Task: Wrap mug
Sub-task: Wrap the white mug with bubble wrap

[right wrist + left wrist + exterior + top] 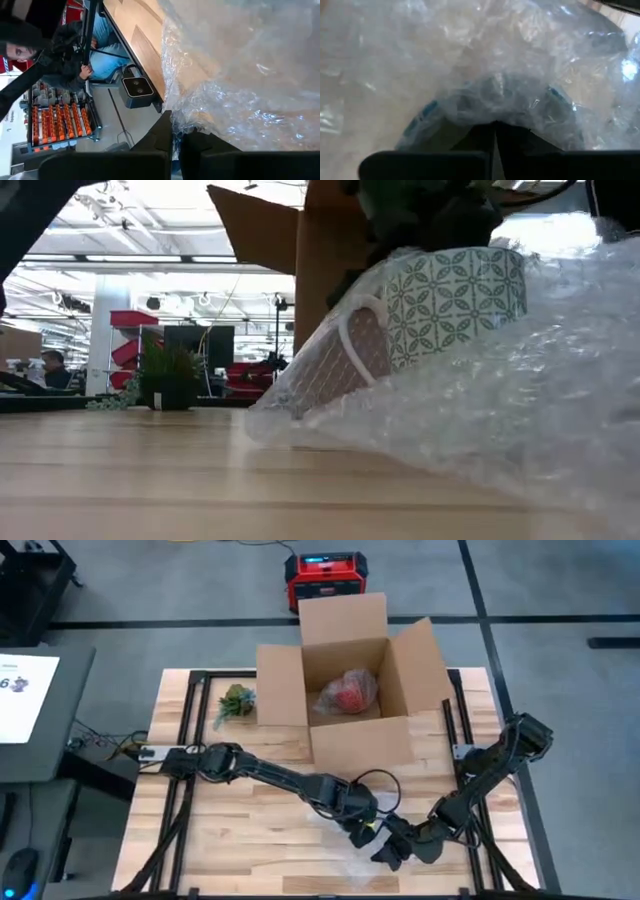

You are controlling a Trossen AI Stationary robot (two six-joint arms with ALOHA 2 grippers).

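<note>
Grey floor (180,580), red case (325,578), bright ceiling lights (150,220).

Wooden table (230,830) carries cardboard box (350,690), plant (235,700), bubble wrap (480,430).

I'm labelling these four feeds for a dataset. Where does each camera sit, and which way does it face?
High: overhead, straight down on table, box, both arms.
Low: table height, facing the mug in bubble wrap; no arm is clearly visible.
Left wrist: past left gripper, shut on bubble wrap.
Right wrist: past right gripper, pinching the wrap's edge.
All four show the wrap.
</note>
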